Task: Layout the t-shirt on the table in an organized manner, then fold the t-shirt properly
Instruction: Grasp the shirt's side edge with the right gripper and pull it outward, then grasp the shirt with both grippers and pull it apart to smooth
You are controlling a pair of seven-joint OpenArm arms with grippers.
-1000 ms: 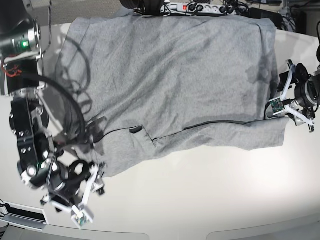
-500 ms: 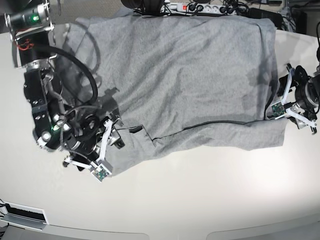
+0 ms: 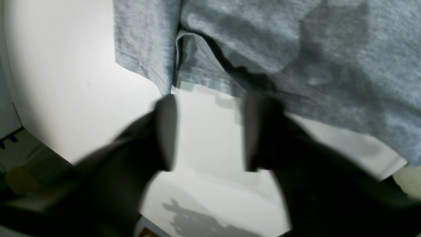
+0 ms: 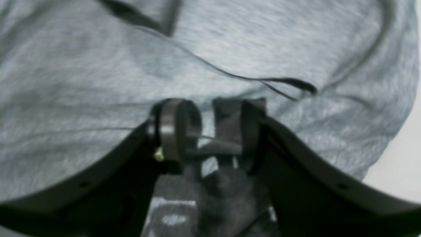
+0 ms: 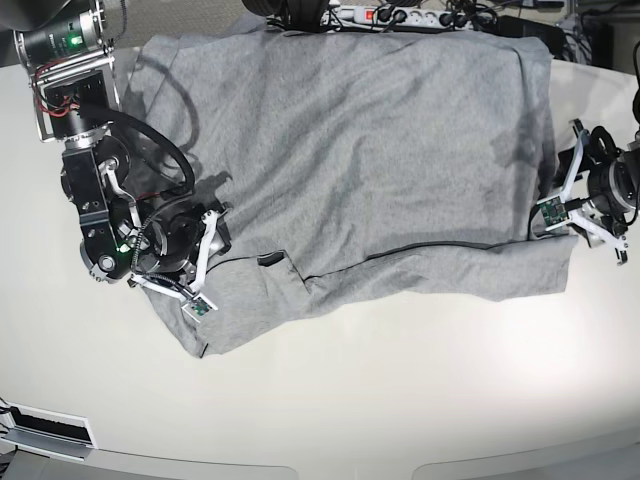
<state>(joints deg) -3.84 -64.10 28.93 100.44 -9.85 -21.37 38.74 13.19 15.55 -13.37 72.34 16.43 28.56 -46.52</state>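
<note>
The heather-grey t-shirt (image 5: pixel 360 150) lies spread over the back half of the off-white table (image 5: pixel 400 380), its near part folded over with a dark seam line. My right gripper (image 5: pixel 218 240) is just above the shirt's near-left part. In the right wrist view this gripper (image 4: pixel 210 131) is open and held just above the t-shirt (image 4: pixel 98 82), with a fold line of the cloth seen between the fingers. My left gripper (image 5: pixel 565 205) sits at the shirt's right edge. In the left wrist view it (image 3: pixel 209 131) is open over the bare table (image 3: pixel 65 82), just short of the t-shirt's (image 3: pixel 296 49) layered hem.
A power strip with cables (image 5: pixel 390 15) lies along the table's back edge, just behind the shirt. The curved front edge of the table runs along the bottom of the base view. Past the table edge, floor clutter (image 3: pixel 19 171) shows in the left wrist view.
My right arm swung from the table's front-left corner to just above the shirt's near-left part. The left gripper has stayed at the shirt's right edge.
</note>
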